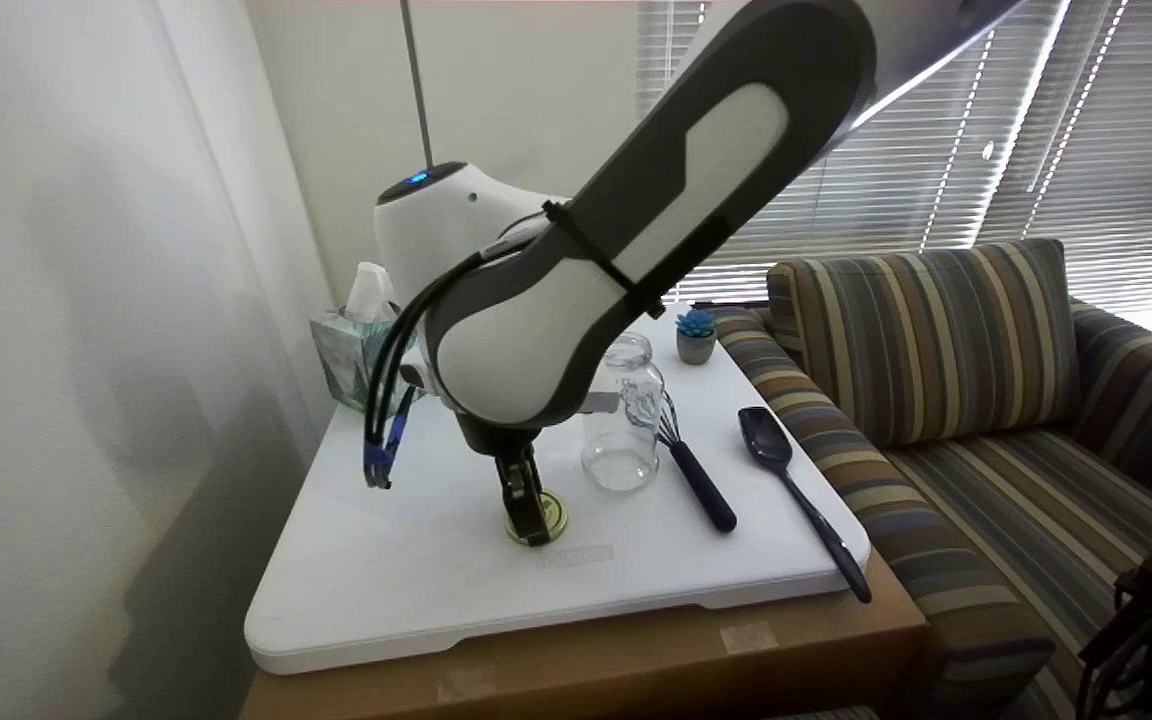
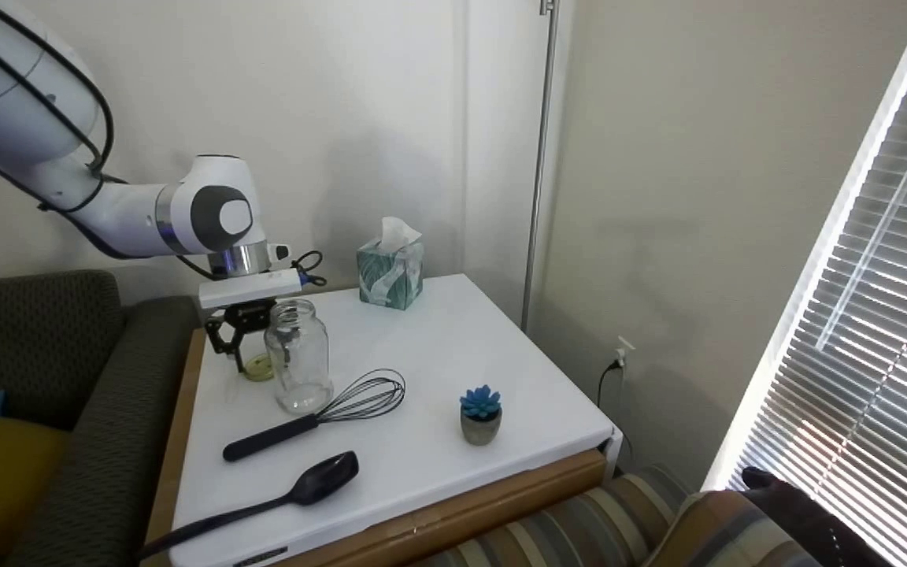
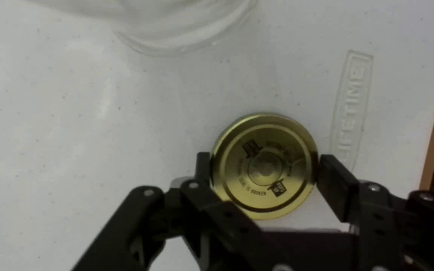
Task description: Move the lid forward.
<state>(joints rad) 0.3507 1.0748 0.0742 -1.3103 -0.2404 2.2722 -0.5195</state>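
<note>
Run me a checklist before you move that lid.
1. Printed side of the lid facing up: ok, lettering shows in the wrist view.
2. The hand lined up: ok, its fingers stand on opposite sides of the lid.
3. Firm grip: cannot tell; the fingers sit right by the rim, but contact isn't clear.
4. The glass jar apart from the lid: ok, upright, with a gap between them.
5. The whisk and black spoon away from the lid: ok, both lie past the jar from it.
6. Direction: cannot tell; nothing pictured marks which way is forward.
</note>
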